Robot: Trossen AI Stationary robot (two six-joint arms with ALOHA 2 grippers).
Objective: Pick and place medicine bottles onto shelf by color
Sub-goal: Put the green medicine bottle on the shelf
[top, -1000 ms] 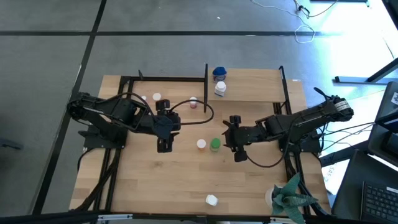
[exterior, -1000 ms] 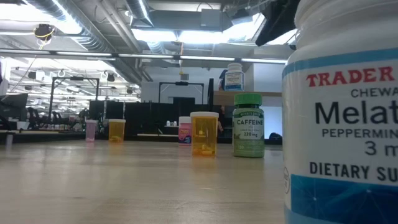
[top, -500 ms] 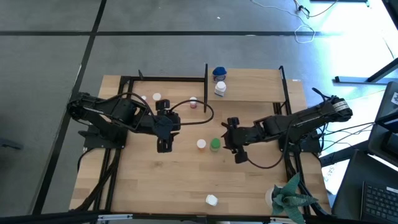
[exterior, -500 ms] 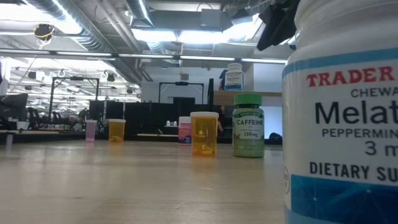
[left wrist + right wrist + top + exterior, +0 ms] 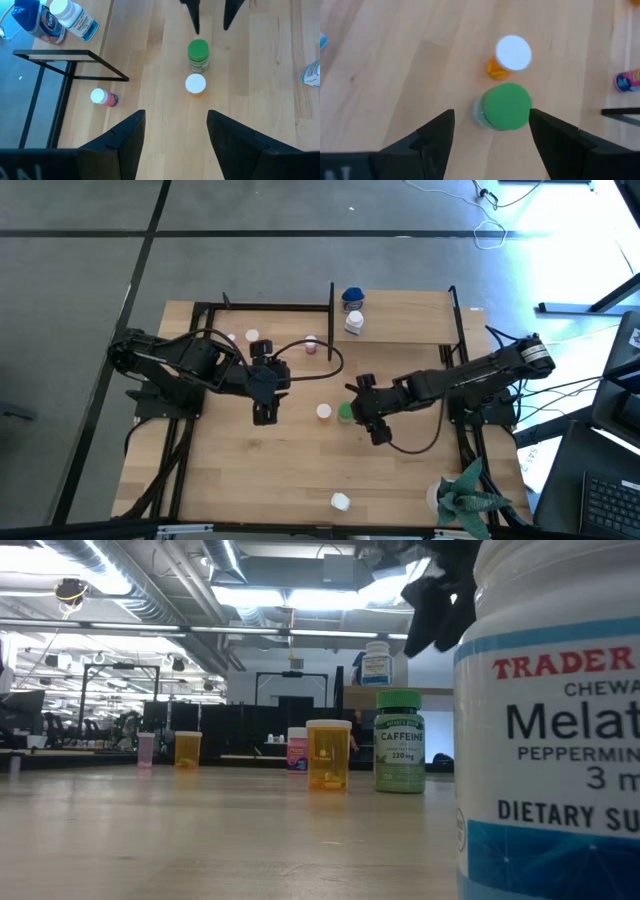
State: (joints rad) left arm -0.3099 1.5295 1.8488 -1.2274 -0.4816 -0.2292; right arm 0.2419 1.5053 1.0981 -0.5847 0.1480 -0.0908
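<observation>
Standing just ahead of the right gripper's spread jaws, green-capped bottle.

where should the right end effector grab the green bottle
Grip the green bottle around its round body just under the cap, coming straight down. It stands upright, and the open right end effector already lines up with it. Keep the fingers clear of the orange bottle close beside it.

Bright ceiling lights, blurred wrist views

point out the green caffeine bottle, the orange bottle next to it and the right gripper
green caffeine bottle [image 5: 506, 106], right wrist view, on its cap
orange bottle [image 5: 512, 52], right wrist view, on its white cap
right gripper [image 5: 361, 411], high view, between its fingertips
</observation>
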